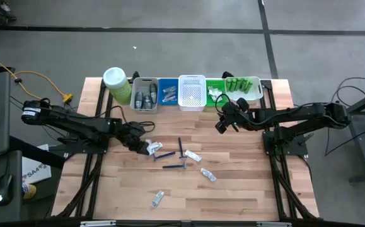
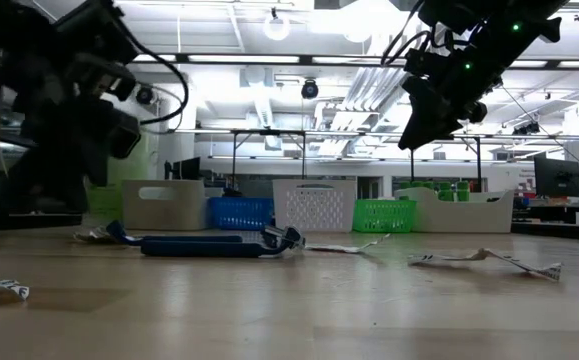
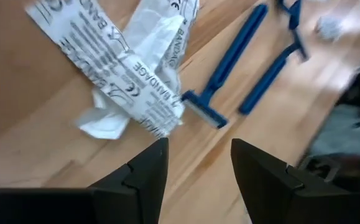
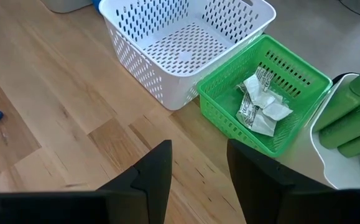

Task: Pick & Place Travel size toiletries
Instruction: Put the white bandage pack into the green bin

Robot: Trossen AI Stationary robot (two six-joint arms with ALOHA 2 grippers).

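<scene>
We see a wooden counter on a grey floor, and the low view alone opens onto a hall of white ceiling lights behind it. Along the far edge stand a pale-green jar, a grey bin, a blue bin, a white basket, a green basket and a white tray of green bottles.

The left pincer hangs low over a crumpled bandage wrapper; its wrist view shows the fingers apart with nothing between them. That view also shows print on the wrapper that we cannot read from above.

Three blue razors lie mid-counter: one runs near-to-far, two run roughly left to right. In the left wrist view the nearest razor's head lies just beside the wrapper. More sachets lie to the right of the razors, and one lies alone near the front edge.

The right pincer hovers in front of the baskets, fingers apart and bare. Its wrist view shows the white basket bare inside and wrappers inside the green one.
</scene>
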